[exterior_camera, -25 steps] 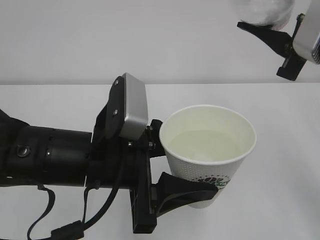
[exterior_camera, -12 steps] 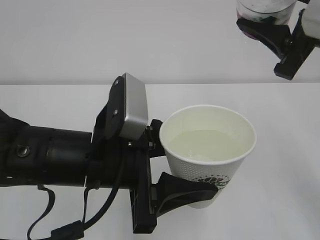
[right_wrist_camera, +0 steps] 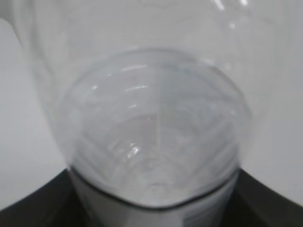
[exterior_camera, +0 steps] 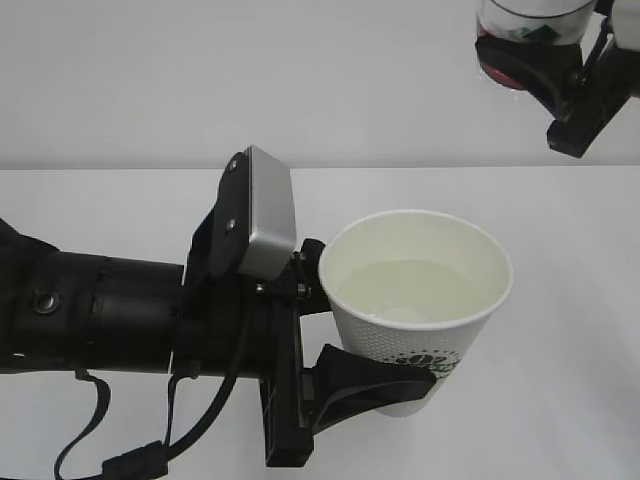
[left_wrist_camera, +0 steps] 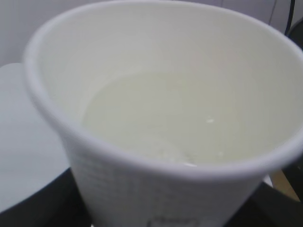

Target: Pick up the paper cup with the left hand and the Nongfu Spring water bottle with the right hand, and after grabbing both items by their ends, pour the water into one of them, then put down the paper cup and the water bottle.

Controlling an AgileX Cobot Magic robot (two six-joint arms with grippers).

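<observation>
Two things are in our grasp. First, the white dimple-textured paper cup [exterior_camera: 418, 310] with a rolled rim and a dark green round logo low on its side: we hold it upright above the white table [exterior_camera: 560, 300], near the middle of the exterior view. Our left hand [exterior_camera: 370, 320], a black two-finger gripper with a grey metal plate, has its jaws pinching the cup's lower wall, one finger behind the cup and one in front of it. Inside the cup lies the water [left_wrist_camera: 156, 118], a clear colourless pool covering the cream bottom; the left wrist view looks straight into it.

Well apart from the cup, at the top right corner of the exterior view, we see the clear plastic Nongfu Spring water bottle [exterior_camera: 530, 15], cut off by the frame, with a strip of red at its lower edge. Our right hand [exterior_camera: 545, 60], a black gripper, clamps around it. The right wrist view shows the bottle's transparent ribbed body close up between the dark fingers [right_wrist_camera: 28, 208].
</observation>
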